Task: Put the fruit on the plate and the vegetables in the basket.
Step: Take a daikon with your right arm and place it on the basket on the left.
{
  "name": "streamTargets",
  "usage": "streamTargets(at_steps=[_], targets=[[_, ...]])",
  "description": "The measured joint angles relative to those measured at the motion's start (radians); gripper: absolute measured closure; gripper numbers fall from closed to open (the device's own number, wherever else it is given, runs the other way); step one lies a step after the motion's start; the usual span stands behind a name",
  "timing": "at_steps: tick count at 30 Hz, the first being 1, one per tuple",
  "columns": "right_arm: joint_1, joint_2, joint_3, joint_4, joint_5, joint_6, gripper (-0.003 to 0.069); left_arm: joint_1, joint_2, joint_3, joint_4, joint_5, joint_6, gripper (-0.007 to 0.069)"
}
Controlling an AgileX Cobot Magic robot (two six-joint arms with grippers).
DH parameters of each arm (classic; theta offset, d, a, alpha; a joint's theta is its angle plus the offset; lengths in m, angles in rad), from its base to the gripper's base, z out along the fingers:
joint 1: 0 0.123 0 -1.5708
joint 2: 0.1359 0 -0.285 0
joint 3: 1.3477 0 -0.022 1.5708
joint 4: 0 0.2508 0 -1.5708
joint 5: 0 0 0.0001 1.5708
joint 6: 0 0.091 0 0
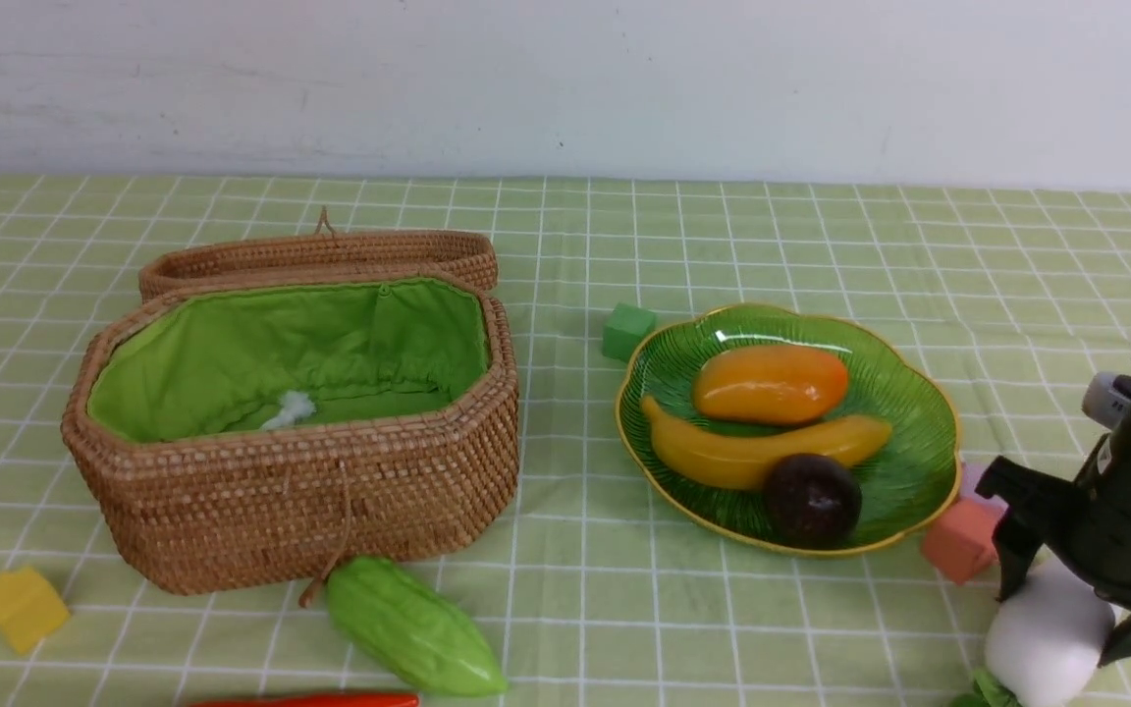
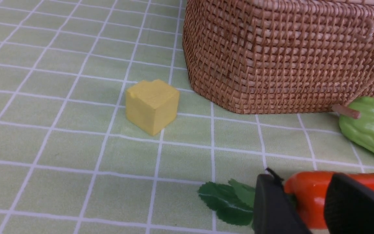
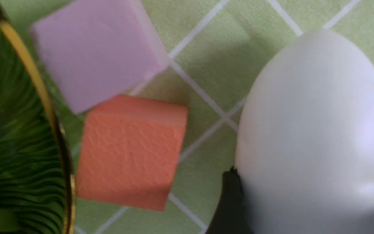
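Note:
The wicker basket (image 1: 300, 491) stands open at the left, its green lining bare but for a small white scrap. The green plate (image 1: 924, 432) holds the mango (image 1: 770, 383), the banana (image 1: 752, 454) and a dark ball (image 1: 811, 499). A bumpy green gourd (image 1: 413, 628) lies in front of the basket. At the near edge lies the red pepper (image 1: 310, 700). My left gripper (image 2: 302, 182) is part open above the red pepper (image 2: 310, 198) near its leafy end. My right gripper (image 1: 1066, 614) is open at the white radish (image 1: 1042, 643), which rests on the cloth.
The basket's lid (image 1: 320, 257) lies behind it. A green cube (image 1: 627, 331) sits by the plate's far left rim. An orange cube (image 1: 961, 538) and a lilac cube (image 3: 96, 52) sit between plate and radish. A yellow cube (image 1: 19, 607) lies near the basket's left front.

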Motion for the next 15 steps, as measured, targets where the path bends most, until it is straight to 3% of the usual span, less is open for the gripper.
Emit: streamTargets(at_steps=[6, 9, 14, 15], targets=[[-0.002, -0.135, -0.006, -0.036, -0.039, -0.04, 0.0144, 0.0, 0.0, 0.0, 0.0, 0.0, 0.0, 0.0386], [0.004, -0.254, -0.057, -0.061, -0.144, -0.102, 0.0144, 0.0, 0.0, 0.0, 0.0, 0.0, 0.0, 0.0386], [0.096, -0.356, -0.148, -0.017, -0.38, -0.344, 0.0144, 0.0, 0.0, 0.0, 0.0, 0.0, 0.0, 0.0386], [0.166, -0.368, -0.183, 0.014, -0.46, -0.449, 0.0144, 0.0, 0.0, 0.0, 0.0, 0.0, 0.0, 0.0386]])
